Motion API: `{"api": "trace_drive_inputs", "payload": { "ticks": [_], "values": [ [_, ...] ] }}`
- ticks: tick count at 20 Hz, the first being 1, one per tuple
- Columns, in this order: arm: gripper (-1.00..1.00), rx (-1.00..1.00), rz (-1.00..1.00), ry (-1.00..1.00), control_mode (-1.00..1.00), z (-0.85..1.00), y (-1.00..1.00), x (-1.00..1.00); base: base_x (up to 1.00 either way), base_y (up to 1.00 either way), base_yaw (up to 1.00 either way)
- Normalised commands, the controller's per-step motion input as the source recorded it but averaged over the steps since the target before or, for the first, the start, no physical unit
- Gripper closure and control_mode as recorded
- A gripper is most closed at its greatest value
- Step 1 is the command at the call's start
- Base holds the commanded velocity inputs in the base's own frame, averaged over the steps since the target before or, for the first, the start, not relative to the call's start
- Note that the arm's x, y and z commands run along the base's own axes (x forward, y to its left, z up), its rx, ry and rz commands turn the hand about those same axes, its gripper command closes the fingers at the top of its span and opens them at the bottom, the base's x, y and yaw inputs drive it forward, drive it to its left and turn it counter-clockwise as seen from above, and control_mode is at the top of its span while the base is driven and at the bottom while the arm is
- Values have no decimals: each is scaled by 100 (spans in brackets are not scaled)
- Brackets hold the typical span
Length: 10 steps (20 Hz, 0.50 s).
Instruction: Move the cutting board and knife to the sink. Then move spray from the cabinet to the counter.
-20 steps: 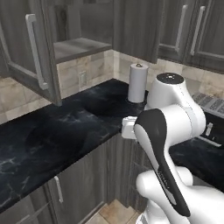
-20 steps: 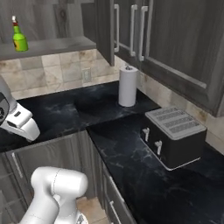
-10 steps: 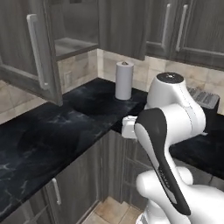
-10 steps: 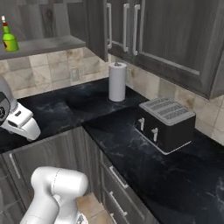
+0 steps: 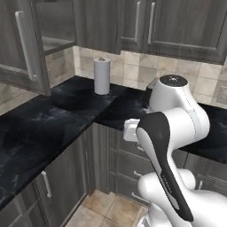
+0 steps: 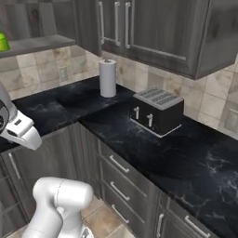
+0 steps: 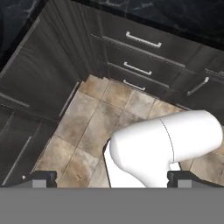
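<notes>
The spray (image 6: 2, 42) shows as a bright-green sliver at the left edge of the right base view, standing on the cabinet's (image 6: 39, 44) inner shelf. In the left base view the cabinet (image 5: 24, 48) has its door swung open, silver bar handle facing me. The black counter (image 5: 48, 119) runs in an L below it. My gripper (image 7: 111, 179) points down at the tiled floor, open, with nothing between its fingertips (image 7: 43, 178). The cutting board, knife and sink are out of view.
A paper towel roll (image 5: 101, 76) stands in the counter's corner. A black toaster (image 6: 157, 110) sits on the right run of counter (image 6: 186, 153). Lower cabinets and drawers (image 7: 140, 52) with short handles face the floor tiles (image 7: 87, 127).
The whole picture has shifted, so the base has moved: the paper towel roll and toaster have slid across both base views and the spray has reached the left edge. The gripper stays open.
</notes>
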Motion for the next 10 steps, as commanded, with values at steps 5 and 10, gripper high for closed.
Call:
{"api": "trace_drive_inputs", "payload": {
  "ticks": [5, 10],
  "values": [
    [-100, 0, 0, 0, 100, 0, 0, 0, 32, 0, -25],
    [-100, 0, 0, 0, 100, 0, 0, 0, 47, 5, -20]
  ]
}}
